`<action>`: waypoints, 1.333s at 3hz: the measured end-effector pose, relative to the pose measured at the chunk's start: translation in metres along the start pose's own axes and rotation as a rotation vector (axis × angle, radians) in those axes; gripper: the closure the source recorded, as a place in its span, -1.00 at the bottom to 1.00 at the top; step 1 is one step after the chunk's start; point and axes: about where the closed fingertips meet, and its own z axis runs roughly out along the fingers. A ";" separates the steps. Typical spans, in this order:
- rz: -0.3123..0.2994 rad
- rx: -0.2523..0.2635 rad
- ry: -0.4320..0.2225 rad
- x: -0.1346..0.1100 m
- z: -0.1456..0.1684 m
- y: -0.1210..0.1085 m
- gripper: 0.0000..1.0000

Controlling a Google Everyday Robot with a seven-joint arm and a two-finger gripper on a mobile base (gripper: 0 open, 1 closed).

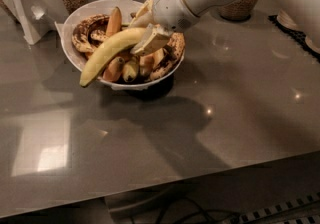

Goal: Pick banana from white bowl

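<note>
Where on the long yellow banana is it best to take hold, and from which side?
Grip the banana near its upper right end, coming from above and the right, across its width. It lies on top of the other fruit in the white bowl, its lower left tip jutting over the rim. The gripper is at that upper end.

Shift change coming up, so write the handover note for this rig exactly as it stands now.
The gripper is over the right half of the wide round white bowl, fingers closing on the upper end of the long, smooth pale yellow banana.
That banana slants across the shorter bananas, its lower tip jutting past the bowl's front-left rim.
The bowl stands on the grey table.
Done: gripper brought to the banana.
Left: finish the grasp, lift the banana clear of the bowl.
</note>
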 end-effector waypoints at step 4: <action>0.062 0.086 0.004 -0.009 -0.053 -0.007 1.00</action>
